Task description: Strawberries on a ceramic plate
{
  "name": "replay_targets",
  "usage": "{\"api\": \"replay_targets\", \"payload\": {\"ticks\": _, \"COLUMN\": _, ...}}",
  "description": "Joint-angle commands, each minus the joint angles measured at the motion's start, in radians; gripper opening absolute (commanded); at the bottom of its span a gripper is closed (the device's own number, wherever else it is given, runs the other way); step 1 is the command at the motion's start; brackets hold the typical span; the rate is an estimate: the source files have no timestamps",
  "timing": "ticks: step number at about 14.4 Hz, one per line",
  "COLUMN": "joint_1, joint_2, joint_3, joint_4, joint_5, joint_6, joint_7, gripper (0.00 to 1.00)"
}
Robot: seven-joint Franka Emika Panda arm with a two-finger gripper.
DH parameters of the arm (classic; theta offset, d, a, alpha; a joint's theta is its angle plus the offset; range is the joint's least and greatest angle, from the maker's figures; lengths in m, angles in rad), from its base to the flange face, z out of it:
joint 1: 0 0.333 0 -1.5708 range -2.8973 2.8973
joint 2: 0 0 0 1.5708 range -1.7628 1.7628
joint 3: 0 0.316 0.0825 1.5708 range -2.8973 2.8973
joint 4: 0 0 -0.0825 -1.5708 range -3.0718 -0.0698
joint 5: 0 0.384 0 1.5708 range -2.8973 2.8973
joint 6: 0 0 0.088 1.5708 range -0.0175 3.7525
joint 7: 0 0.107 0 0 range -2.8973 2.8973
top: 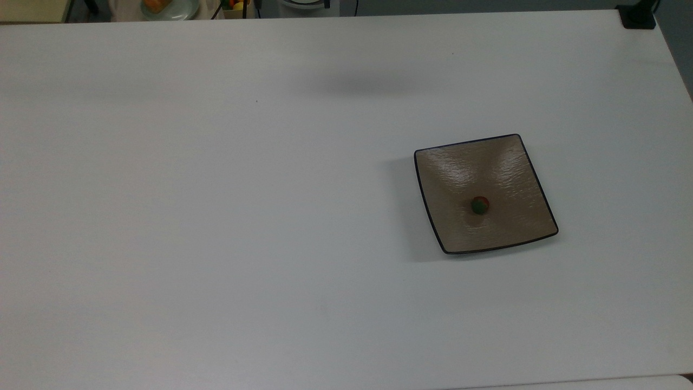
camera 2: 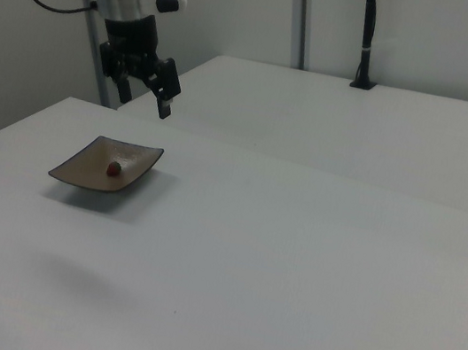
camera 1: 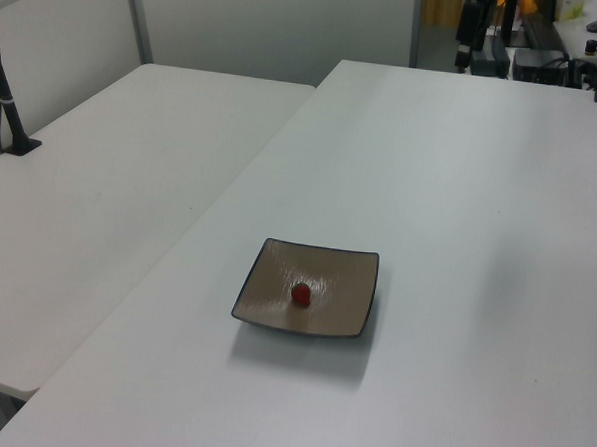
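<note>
The berry (top: 479, 205) sits near the middle of the plate (top: 509, 162), in the right half of the top view, a little below centre. It shows a green cap and red flesh. In the left view the berry (camera 1: 301, 294) is a dark red dot on the plate (camera 1: 346, 276) just below the frame's centre. In the right view the plate (camera 2: 82, 169) lies at the left middle of the frame with the berry (camera 2: 114, 169) on it. The plate rests flat on the white counter (top: 216, 216).

The end effector (camera 2: 145, 94) hangs in the upper left of the right view, above the counter and well apart from the plate, its two fingers spread apart and holding nothing.
</note>
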Motion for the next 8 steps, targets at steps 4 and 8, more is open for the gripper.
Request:
{"api": "replay_targets", "payload": {"ticks": 4, "joint_1": 0.006, "joint_2": 0.002, "joint_3": 0.009, "joint_4": -0.023, "joint_5": 0.015, "joint_6": 0.034, "joint_7": -0.019, "gripper": 1.0}}
{"api": "replay_targets", "payload": {"ticks": 8, "joint_1": 0.007, "joint_2": 0.003, "joint_3": 0.009, "joint_4": -0.023, "joint_5": 0.015, "joint_6": 0.034, "joint_7": -0.019, "gripper": 1.0}}
